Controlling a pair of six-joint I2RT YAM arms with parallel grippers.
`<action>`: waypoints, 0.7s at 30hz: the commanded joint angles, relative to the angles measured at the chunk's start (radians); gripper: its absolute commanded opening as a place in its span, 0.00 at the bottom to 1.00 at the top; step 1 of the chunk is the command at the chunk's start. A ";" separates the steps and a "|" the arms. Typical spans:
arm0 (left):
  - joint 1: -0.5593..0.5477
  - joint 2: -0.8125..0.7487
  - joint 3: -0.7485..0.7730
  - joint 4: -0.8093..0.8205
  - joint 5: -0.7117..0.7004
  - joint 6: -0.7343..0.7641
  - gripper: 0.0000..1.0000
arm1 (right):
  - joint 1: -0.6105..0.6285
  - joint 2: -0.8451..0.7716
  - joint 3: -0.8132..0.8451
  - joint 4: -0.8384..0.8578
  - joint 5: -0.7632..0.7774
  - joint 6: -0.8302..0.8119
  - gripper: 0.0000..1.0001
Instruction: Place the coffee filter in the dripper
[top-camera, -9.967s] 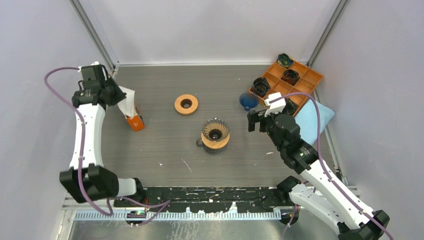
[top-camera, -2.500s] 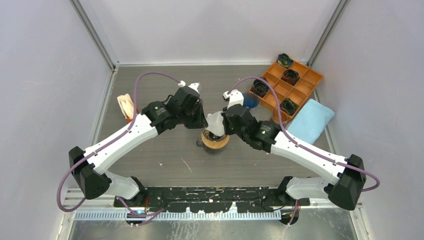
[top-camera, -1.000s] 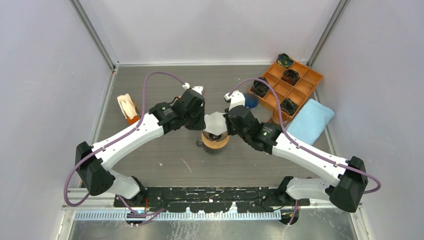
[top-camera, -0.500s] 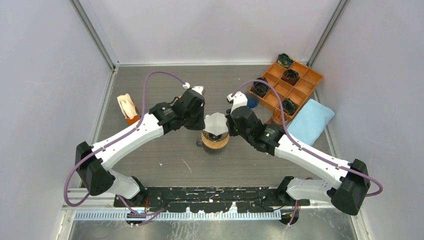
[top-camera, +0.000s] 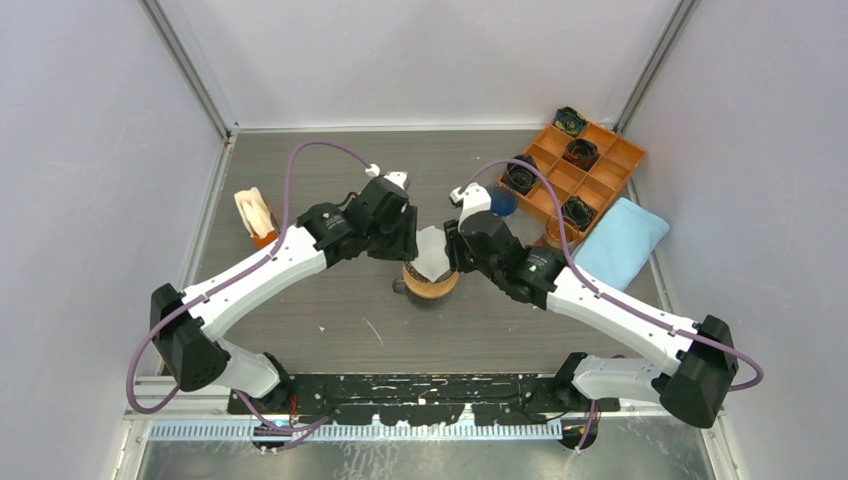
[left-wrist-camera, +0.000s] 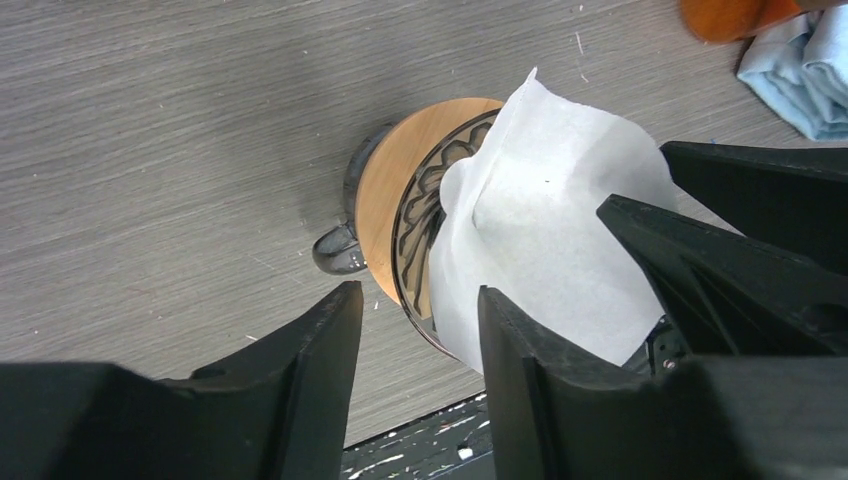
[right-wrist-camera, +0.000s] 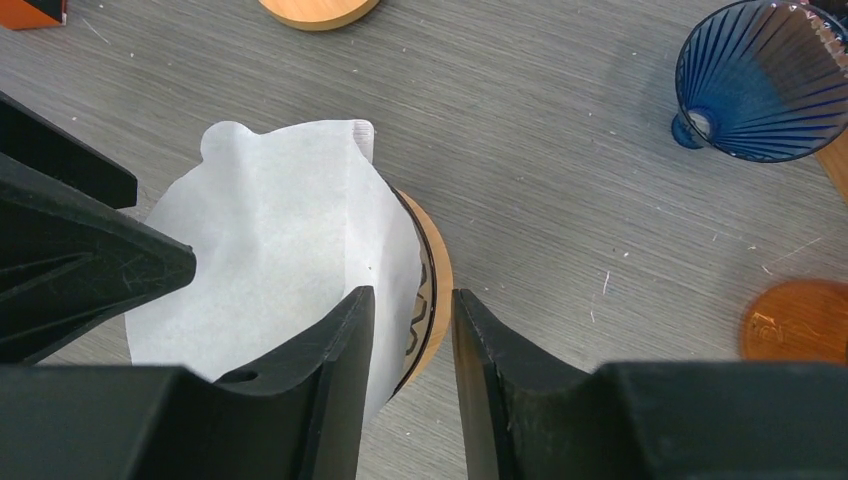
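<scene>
With jaws a little open and empty, the left gripper (left-wrist-camera: 415, 300) and right gripper (right-wrist-camera: 412, 300) should lift gently, not bumping the coffee filter (right-wrist-camera: 280, 230) off the dripper (left-wrist-camera: 385, 200).

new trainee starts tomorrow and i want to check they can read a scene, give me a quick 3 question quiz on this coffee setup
1. True or false: the coffee filter lies flat on the table.
2. The cone standing by the orange tray is: A blue, B green, C red.
3. Name the thing that both the left claw and the right claw hang over.

Key
1. False: it sits on the dripper.
2. A.
3. The dripper, with the filter on it.
</scene>
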 joint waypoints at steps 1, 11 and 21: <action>-0.003 -0.005 0.065 -0.026 -0.021 0.021 0.52 | -0.003 -0.011 0.066 0.010 0.023 -0.019 0.42; -0.001 0.053 0.076 -0.037 -0.019 0.026 0.64 | -0.006 0.023 0.060 -0.001 0.030 -0.033 0.49; -0.001 0.104 0.048 -0.037 0.005 0.024 0.65 | -0.012 0.050 0.014 0.035 0.012 -0.030 0.52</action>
